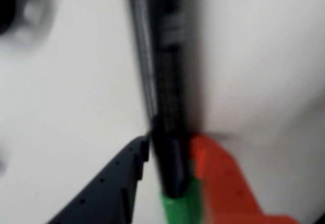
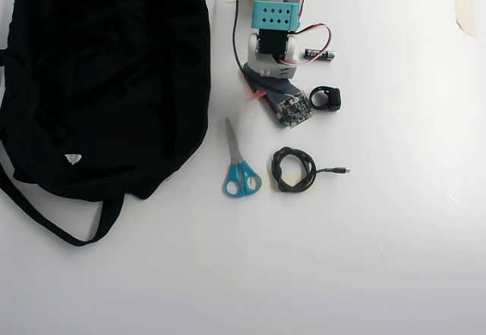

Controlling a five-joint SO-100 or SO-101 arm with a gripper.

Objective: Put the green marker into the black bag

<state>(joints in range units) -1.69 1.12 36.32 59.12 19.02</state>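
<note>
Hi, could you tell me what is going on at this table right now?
The robot arm is working on the green marker. In the wrist view its gripper has one dark finger and one orange finger on either side of the marker's barrel, close against it, though the blur hides whether they are squeezing. In the overhead view the arm hides the marker. The black bag lies at the left, apart from the arm, with the scissors and a coiled cable below the arm.

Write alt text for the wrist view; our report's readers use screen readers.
Blurred close-up: the green marker lies flat between the gripper jaws, one black and one orange, over a white table. The jaws sit close against its barrel.
</note>
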